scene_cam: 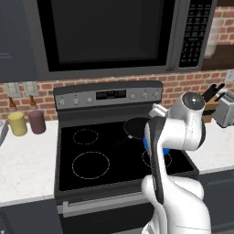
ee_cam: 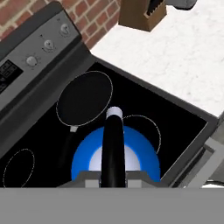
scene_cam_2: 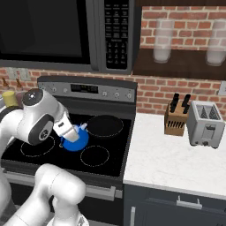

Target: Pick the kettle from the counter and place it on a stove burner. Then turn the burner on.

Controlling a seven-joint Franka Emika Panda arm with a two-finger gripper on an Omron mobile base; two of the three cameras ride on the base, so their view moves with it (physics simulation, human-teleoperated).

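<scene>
Kettle (ee_cam: 116,157) over black cooktop (ee_cam: 39,131), handle clamped in pincer (ee_cam: 113,177). Dark pan (ee_cam: 84,97) at 11 o'clock from kettle. Small ring (ee_cam: 146,127) at 2 o'clock.

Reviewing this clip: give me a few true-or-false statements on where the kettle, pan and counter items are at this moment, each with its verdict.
1. The kettle is over the black cooktop. True.
2. The end effector has the kettle's handle between its fingers. True.
3. The dark pan sits on the white counter. False: it sits on the cooktop, at the back right.
4. The toaster stands left of the stove. False: it stands on the counter to the right, beside the knife block.
5. The yellow jar stands on the counter left of the stove. True.
</scene>
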